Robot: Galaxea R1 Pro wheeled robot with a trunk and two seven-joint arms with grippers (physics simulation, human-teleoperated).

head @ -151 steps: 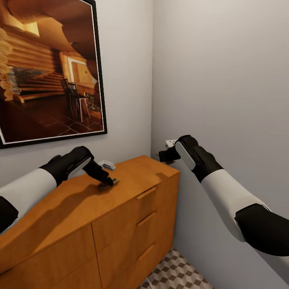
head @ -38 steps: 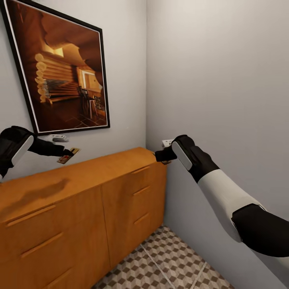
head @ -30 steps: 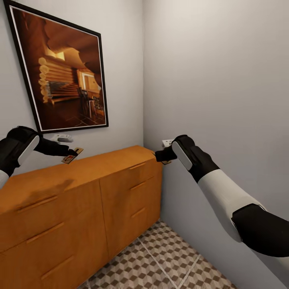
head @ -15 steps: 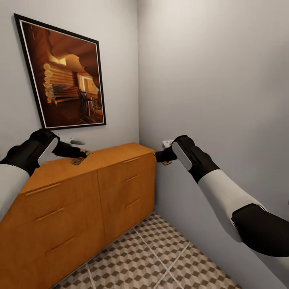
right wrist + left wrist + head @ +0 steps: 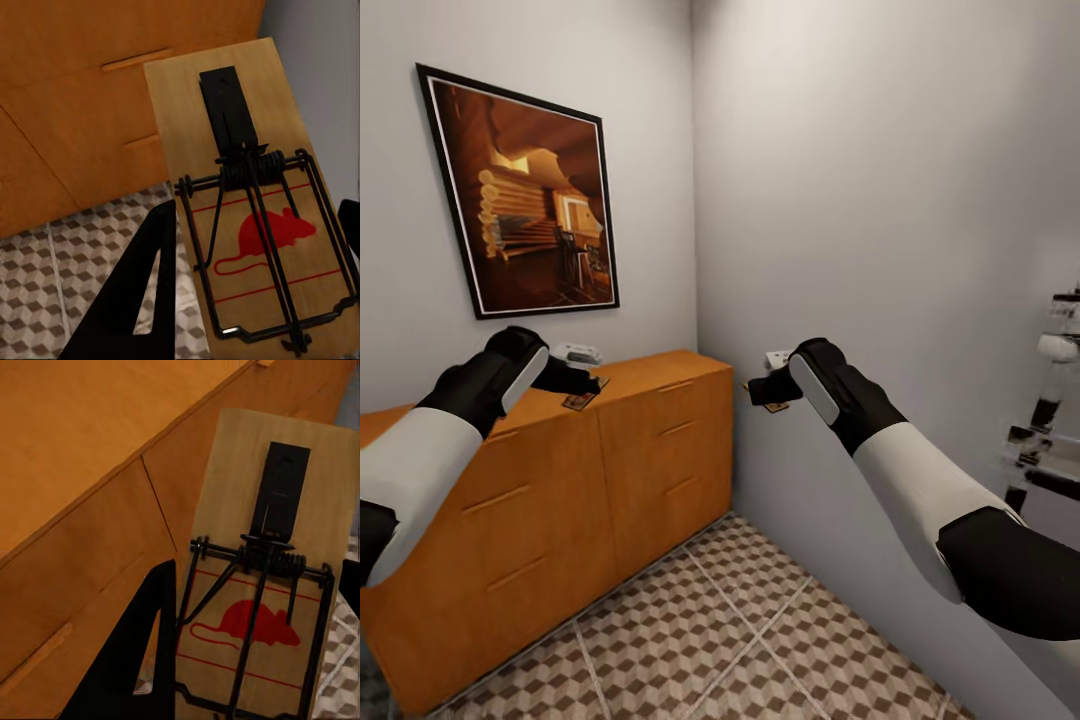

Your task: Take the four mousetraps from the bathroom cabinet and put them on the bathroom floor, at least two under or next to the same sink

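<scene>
Two mousetraps are in hand, our left gripper (image 5: 585,385) clamping one mousetrap (image 5: 262,585) above the cabinet (image 5: 560,480), our right gripper (image 5: 765,390) another (image 5: 247,202), so next we must find the bathroom sink and lower both onto the bathroom floor (image 5: 760,640).

- The left arm reaches forward from the head view's lower left, white forearm leading into a black wrist, above the front edge of the cabinet (image 5: 660,440) top.
- The left gripper (image 5: 588,385) is clamped on a mousetrap (image 5: 584,398); in the left wrist view 1 black finger (image 5: 142,660) lies along the plate's edge.
- The right arm extends from the lower right, elbow bent, black wrist raised near the cabinet's right end.
- The right gripper (image 5: 768,390) grips a second mousetrap (image 5: 251,202), with 2 dark fingers flanking the plate.
</scene>
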